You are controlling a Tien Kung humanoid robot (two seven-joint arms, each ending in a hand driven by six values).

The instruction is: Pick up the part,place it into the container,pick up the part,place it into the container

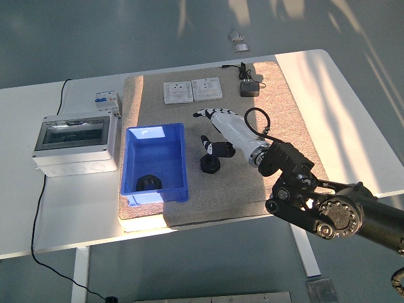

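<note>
White desk, lit by slanting sun, carrying a beige mat across its middle. Item one: black ring-shaped part, lying inside the blue container toward its near end, resting on the bin floor. Item two: second black ring-shaped part, lying on the mat just right of the container, apart from its wall. Right hand, white shell with black joints, poised over the mat just beyond and right of that second part; fingers extended and loosely spread toward the left, thumb pointing left, its tip bent toward the far side, nothing held. Black right arm entering from the lower right corner. Far edge of mat: two white socket plates side by side, with a black adapter and its cable to their right. Left of mat: grey distribution box with clear lid; small breaker unit behind it; black cord trailing off the desk's left side.
</note>
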